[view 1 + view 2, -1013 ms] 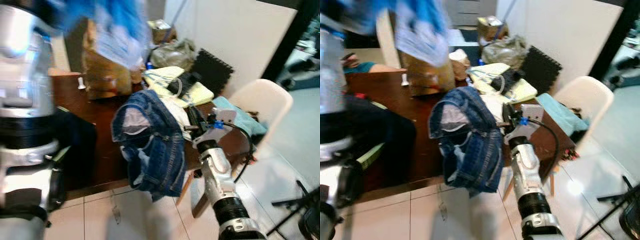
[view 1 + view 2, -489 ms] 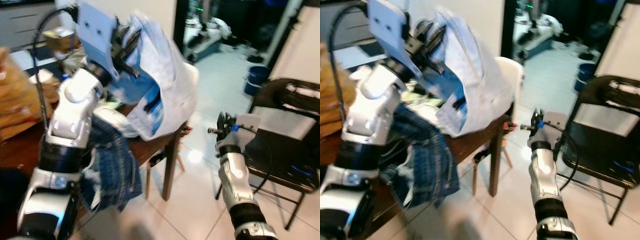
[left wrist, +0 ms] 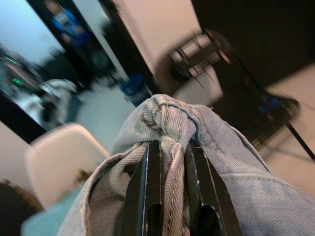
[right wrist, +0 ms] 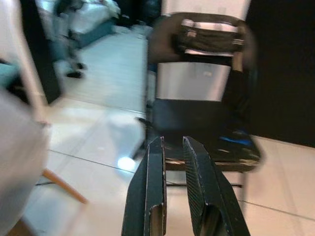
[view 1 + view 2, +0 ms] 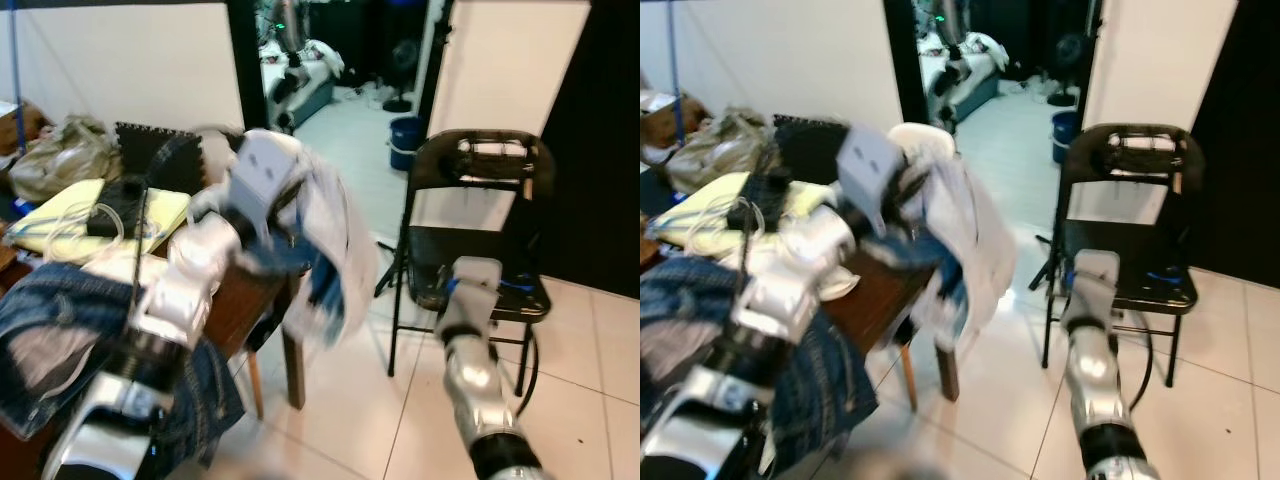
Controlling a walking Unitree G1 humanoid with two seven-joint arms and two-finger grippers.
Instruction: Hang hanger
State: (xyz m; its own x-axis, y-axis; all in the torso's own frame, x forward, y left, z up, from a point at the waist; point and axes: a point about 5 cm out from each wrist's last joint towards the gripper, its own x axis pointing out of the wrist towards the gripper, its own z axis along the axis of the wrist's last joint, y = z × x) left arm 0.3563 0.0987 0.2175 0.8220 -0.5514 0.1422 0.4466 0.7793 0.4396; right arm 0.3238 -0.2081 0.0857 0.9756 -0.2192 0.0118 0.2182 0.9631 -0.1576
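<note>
Left pincer (image 3: pixel 169 147) pinching denim shirt (image 3: pixel 197 147) at bunched collar, raised beside worktop (image 5: pixel 245 295). Right pincer (image 4: pixel 177 147) slightly open, empty, facing chair (image 4: pixel 202 88). Hanger hidden; keep grip firm, carry steadily.

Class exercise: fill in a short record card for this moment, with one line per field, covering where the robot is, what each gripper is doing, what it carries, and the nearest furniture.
setting: tiled room beside a cluttered wooden table, dark doorway behind
left gripper: raised, fingers clamped on a bunched fold of the pale denim garment
carried item: the garment hangs from that gripper above the table's corner, blurred in the head views
hanger: cannot be made out
right gripper: holds nothing, fingers nearly together, pointed at the black folding chair
on the table: blue jeans, yellow cloth
</note>
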